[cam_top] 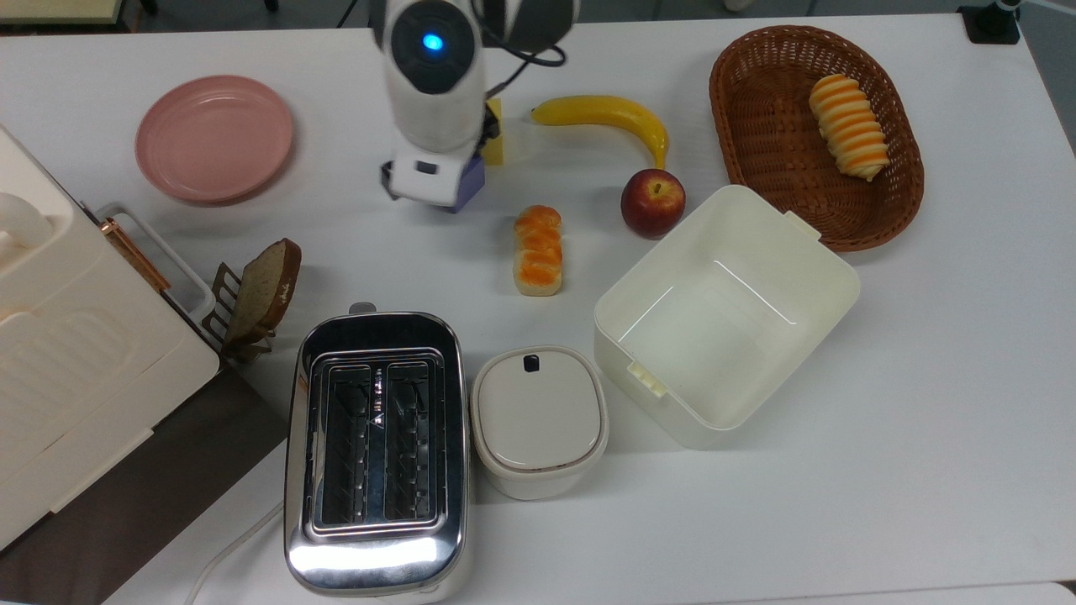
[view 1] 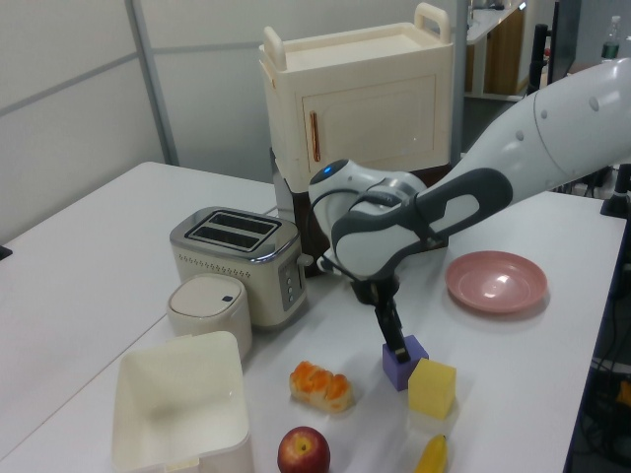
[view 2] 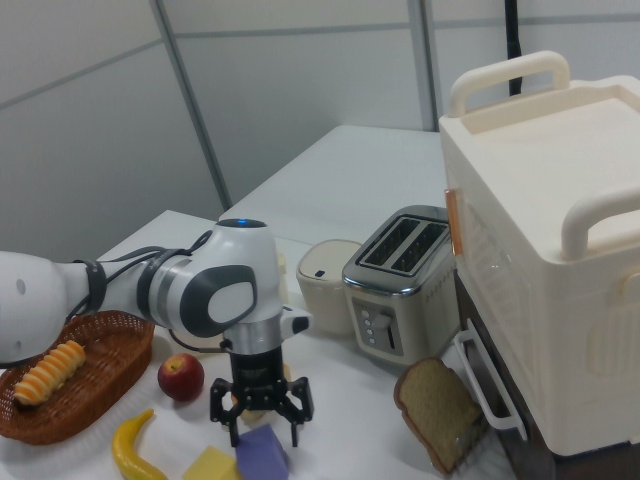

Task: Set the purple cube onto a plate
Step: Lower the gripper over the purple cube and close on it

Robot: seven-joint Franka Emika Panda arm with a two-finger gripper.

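White tabletop [cam_top: 925,378], busy with kitchen props, and the gripper [view 2: 262,428] is right down over the purple cube [view 2: 262,453] — fingers [view 2: 294,409] spread wide, one on each side of the block, not clamped on it. In the left view one finger reaches the cube's top edge. The cube sits on the table, touching the yellow cube [view 1: 432,388] beside it. The pink plate [cam_top: 214,139] lies well apart, toward the top view's left, with nothing on it. Outward from there: a banana [cam_top: 607,114], an apple [cam_top: 652,202] and a bread roll [cam_top: 538,249] — then the open cream box [cam_top: 727,315], the wicker basket [cam_top: 756,126] and the toaster [cam_top: 376,454] with a slice of bread [cam_top: 266,286] standing near it.
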